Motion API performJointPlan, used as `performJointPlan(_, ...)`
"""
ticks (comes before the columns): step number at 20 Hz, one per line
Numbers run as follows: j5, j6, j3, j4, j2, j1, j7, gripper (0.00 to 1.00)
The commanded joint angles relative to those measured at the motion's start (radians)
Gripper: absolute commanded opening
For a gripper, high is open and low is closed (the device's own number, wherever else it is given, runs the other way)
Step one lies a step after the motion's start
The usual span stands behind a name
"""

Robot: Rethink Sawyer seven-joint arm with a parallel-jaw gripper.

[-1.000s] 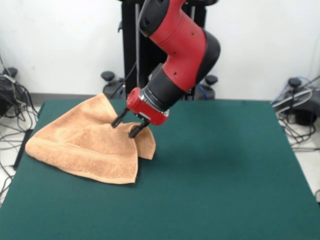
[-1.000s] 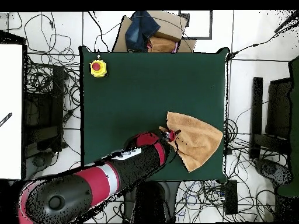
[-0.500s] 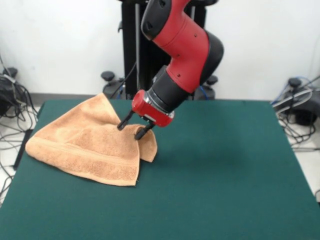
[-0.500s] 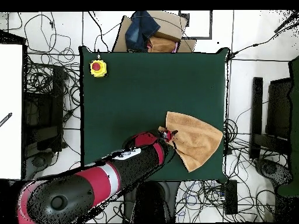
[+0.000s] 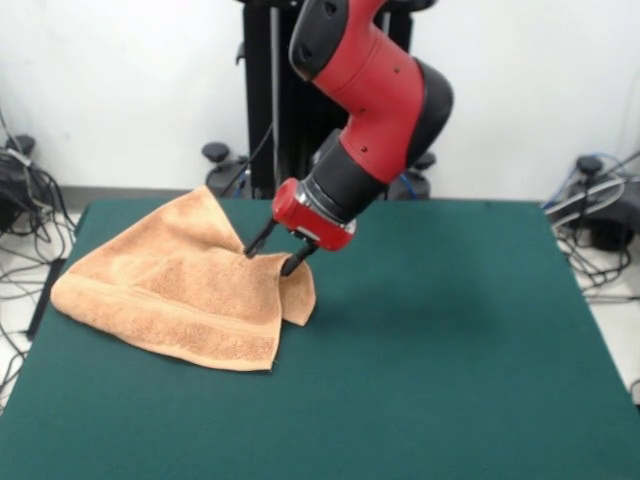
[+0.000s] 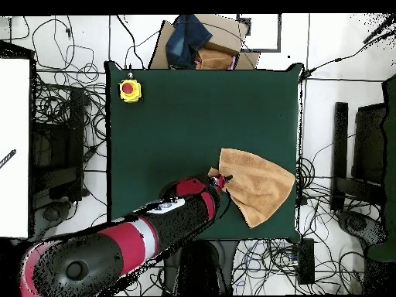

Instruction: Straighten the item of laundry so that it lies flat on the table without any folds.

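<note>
Gripper (image 5: 270,261) hanging over towel (image 5: 175,290), black fingers (image 5: 257,243) spread apart, nothing clamped between them; tips sitting at towel's raised, folded-over edge, contact not clear. Towel lying bunched in rough triangle on table (image 5: 450,340), one flap doubled under beside gripper, woven band running along near edge. In overhead view, towel (image 6: 259,186) resting near table (image 6: 193,116) edge and corner, gripper (image 6: 219,182) at its inner corner. Yellow box with red button (image 6: 130,90) sitting at opposite corner, well apart.
</note>
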Motion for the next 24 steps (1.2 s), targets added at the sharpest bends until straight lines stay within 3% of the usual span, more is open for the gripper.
performJointPlan(1,0.016,0.116,0.156,0.004,0.016,0.016,0.168,1.0)
performJointPlan(6,0.015,0.112,0.155,0.006,0.018,0.018,0.168,1.0)
performJointPlan(11,0.054,0.078,0.082,-0.035,0.102,0.059,0.19,1.0)
performJointPlan(24,0.059,0.032,0.068,-0.118,0.179,0.013,0.169,1.0)
